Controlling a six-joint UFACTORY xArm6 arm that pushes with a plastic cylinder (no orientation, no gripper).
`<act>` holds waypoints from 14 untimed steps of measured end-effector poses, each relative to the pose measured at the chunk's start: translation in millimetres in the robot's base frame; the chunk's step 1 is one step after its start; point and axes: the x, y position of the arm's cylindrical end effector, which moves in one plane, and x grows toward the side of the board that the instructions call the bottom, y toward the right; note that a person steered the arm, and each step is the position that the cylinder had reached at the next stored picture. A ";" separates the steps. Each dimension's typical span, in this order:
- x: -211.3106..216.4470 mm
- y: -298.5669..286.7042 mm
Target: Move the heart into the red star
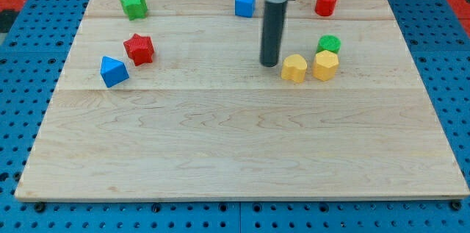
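My tip (269,64) down on the bench (235,152), just at the view's left of the yellow heart (294,68), on the red star (139,48) side. No fingers here, only bare rod. Risk of shoving the heart rightward into the yellow hexagon (325,65) right beside it, away from the star, if pushed from this side; risk too of clipping the green block (329,43) while circling round.

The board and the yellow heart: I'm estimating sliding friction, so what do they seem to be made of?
The board looks like pale wood with a smooth finish, since grain lines and plank seams show. The yellow heart looks like matte moulded plastic, uniformly coloured, though painted wood is possible. My tip stands just to its left in the view.
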 end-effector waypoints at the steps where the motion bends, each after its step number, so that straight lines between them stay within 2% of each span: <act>1: -6.3 5.4; 2: -17.8 38.2; 3: 20.1 88.3; 5: 88.1 151.5; 6: 100.2 142.9; 8: 104.3 -107.5; 14: 104.3 -131.5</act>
